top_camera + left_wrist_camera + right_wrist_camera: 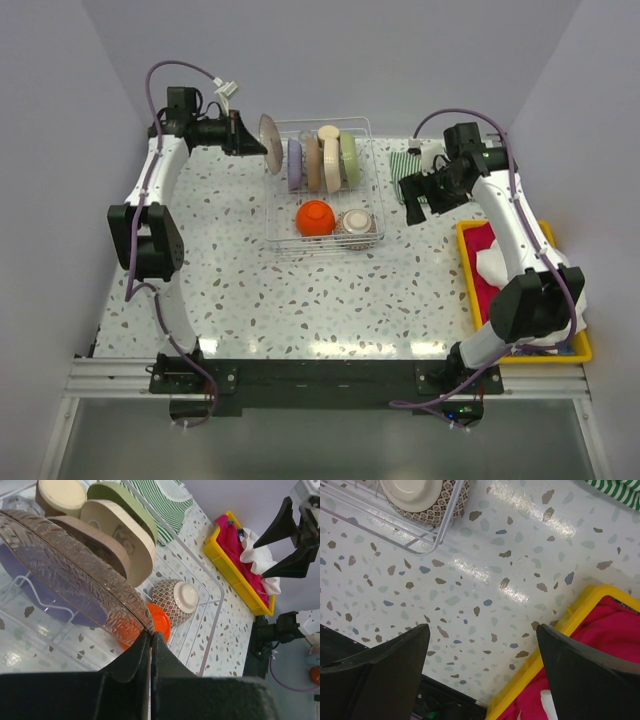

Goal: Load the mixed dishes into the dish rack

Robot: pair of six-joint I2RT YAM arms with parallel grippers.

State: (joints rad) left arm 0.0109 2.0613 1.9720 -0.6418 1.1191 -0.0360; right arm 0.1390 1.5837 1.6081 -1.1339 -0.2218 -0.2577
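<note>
Pinching the rim of the pale round plate (270, 130), the left gripper (150, 639) has its jaws pressed nearly together on the edge. The plate stands on edge, slightly tilted, at the far left corner of the dish rack (283, 228); whether it touches the wire cannot be told.

Just beside it inside the rack, a purple plate (294, 165), a brown plate (313, 165), a cream plate (330, 165) and a green plate (349, 160) stand upright in a row, with a small cream cup (328, 132) at the far side of that row. In the rack's near part, the orange-red bowl (315, 217) and the grey patterned bowl (357, 226) lie side by side, the patterned one showing its pale foot.

The left arm rises from its base, folds at the elbow, reaches to the far left of the table (330, 300) and turns its wrist level toward the rack.

The right gripper (482, 630) hangs over bare tabletop between the rack and the yellow tray (235, 580), its fingers (390, 665) spread wide with nothing between them. That arm runs up along the tray, then bends its wrist back toward the rack. A striped green cloth (403, 160) lies just beyond it.
</note>
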